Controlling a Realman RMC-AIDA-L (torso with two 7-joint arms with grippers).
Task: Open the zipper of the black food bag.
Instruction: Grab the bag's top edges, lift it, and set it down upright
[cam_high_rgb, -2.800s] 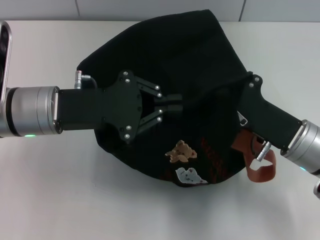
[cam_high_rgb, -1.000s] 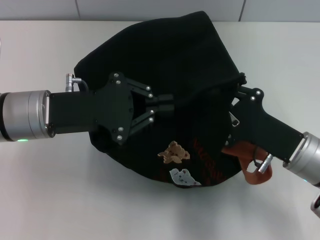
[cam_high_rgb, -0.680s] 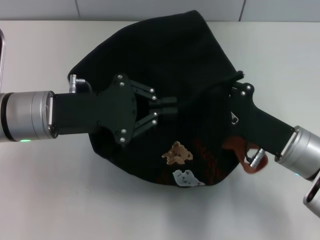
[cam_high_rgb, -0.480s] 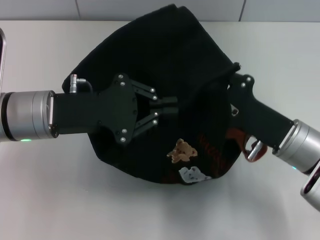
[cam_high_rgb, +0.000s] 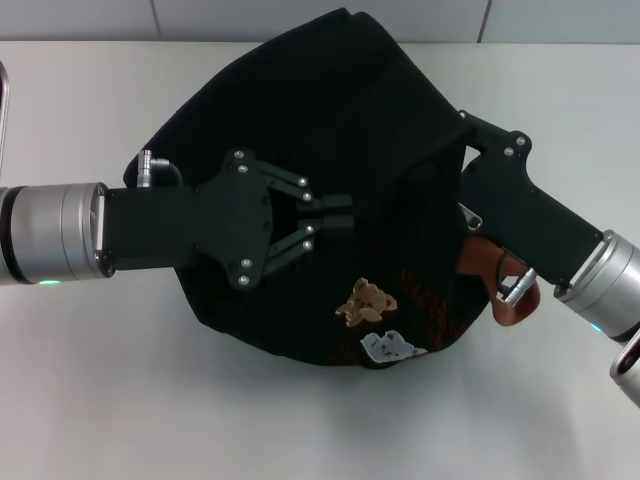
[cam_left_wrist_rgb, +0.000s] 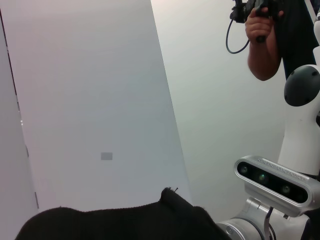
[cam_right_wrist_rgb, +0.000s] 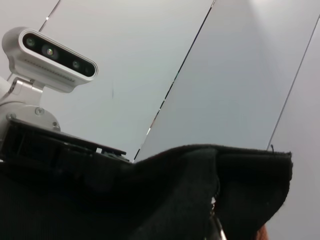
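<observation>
The black food bag (cam_high_rgb: 330, 110) lies slumped in the middle of the white table, its tan bear patch (cam_high_rgb: 365, 300) and white patch (cam_high_rgb: 388, 346) facing the near edge. My left gripper (cam_high_rgb: 337, 211) reaches in from the left, shut on a fold of the bag's fabric. My right gripper (cam_high_rgb: 470, 135) comes in from the right against the bag's far right edge; its fingertips are lost against the black cloth. A rust-brown handle (cam_high_rgb: 505, 290) shows under that arm. A small silver piece (cam_right_wrist_rgb: 215, 220), apparently the zipper pull, hangs at a fold of the bag (cam_right_wrist_rgb: 165, 190) in the right wrist view.
The white table (cam_high_rgb: 120, 400) spreads bare around the bag, with a tiled wall along its far edge. The left wrist view shows the bag's top edge (cam_left_wrist_rgb: 125, 220), the right arm's wrist camera (cam_left_wrist_rgb: 277, 180) and a person (cam_left_wrist_rgb: 265, 40) behind.
My right gripper has opened about halfway, barely moving. The bag's peak has shifted left. The left gripper has kept its pinch, almost still.
</observation>
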